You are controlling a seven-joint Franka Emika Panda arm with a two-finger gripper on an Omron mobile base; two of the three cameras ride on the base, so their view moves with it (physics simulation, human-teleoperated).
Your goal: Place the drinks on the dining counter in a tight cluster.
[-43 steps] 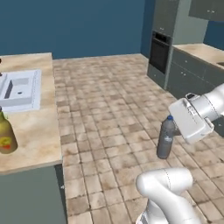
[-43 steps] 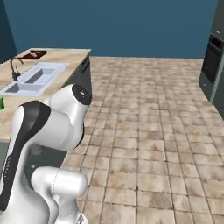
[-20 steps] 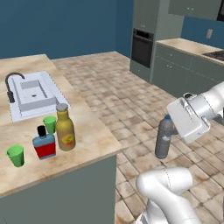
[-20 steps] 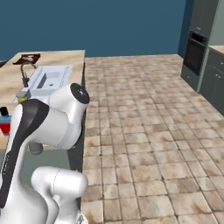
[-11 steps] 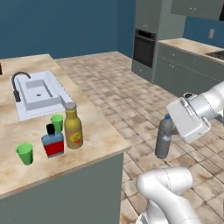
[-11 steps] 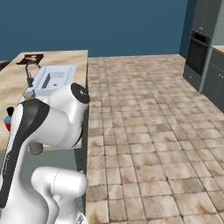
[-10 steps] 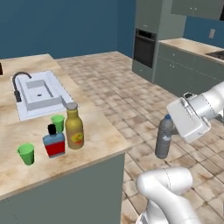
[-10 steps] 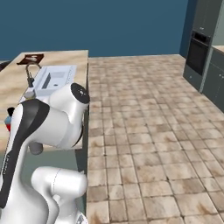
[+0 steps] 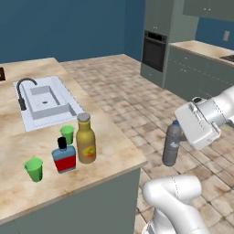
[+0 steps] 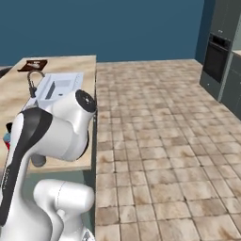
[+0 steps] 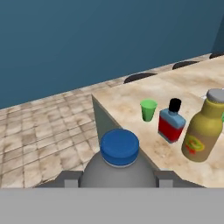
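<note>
We are gripping a slim greyish water bottle with a blue cap (image 9: pixel 172 143) in our pincer (image 9: pixel 183 137), above the tiled floor. Beyond the pincer, on the beige marble desk (image 9: pixel 114 155), are standing a squat blue bottle (image 9: pixel 63 156) and a taller amber bottle (image 9: pixel 85 139), just beside each other.

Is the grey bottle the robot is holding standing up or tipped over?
Upright: the grey water bottle hangs cap-up in the gripper, off the counter.
</note>
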